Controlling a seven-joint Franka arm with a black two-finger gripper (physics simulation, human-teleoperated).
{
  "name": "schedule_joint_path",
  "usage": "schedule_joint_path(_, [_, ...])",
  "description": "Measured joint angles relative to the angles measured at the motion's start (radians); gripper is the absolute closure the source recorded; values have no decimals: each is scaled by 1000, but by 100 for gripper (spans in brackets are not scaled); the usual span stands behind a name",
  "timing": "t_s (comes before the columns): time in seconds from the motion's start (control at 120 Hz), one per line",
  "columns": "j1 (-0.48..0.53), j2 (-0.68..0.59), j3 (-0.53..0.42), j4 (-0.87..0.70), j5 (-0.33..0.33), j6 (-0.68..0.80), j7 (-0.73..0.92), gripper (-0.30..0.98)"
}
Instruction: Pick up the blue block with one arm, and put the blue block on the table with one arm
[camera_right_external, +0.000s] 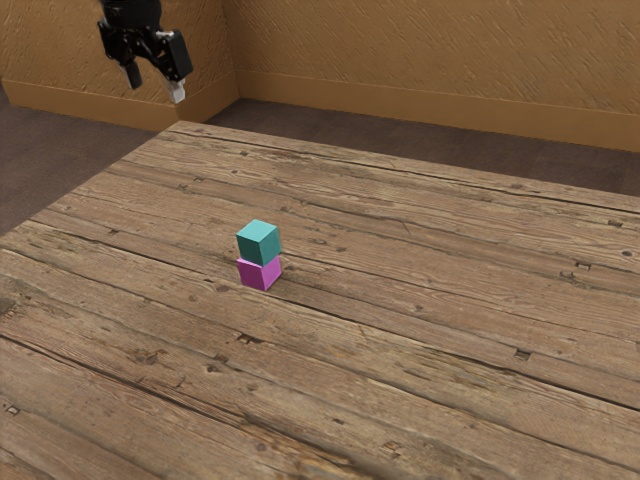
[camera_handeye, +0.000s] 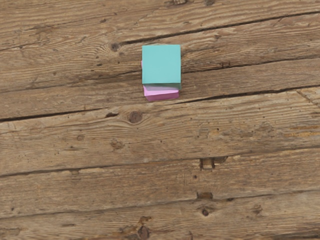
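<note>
The gripper (camera_right_external: 155, 84) hangs high at the exterior view's upper left, well above the table (camera_right_external: 420, 300), its two fingers spread apart and nothing between them. The blue block (camera_right_external: 259, 243), teal in color, rests on top of a pink block (camera_right_external: 260, 273), the two stacked on the wood. My gripper is far from both of them. From above, in the wrist view, the blue block (camera_handeye: 161, 64) covers most of the pink block (camera_handeye: 162, 94), whose edge shows beside it.
The wooden planks (camera_handeye: 100, 150) have dark seams and small holes. Behind the table are a floor (camera_right_external: 300, 128) and tan walls (camera_right_external: 420, 60) with a lighter baseboard.
</note>
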Motion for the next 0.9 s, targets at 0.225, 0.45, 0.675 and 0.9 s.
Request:
schedule_joint_path(0.225, [-1,2,-8,-68,-12,13,-1,0])
schedule_joint_path(0.45, [1,24,5,-350,-39,238,-12,0])
schedule_joint_path(0.675, [4,153,21,-353,-121,377,-29,0])
schedule_joint_path(0.9, [34,296,21,-255,-135,452,-32,0])
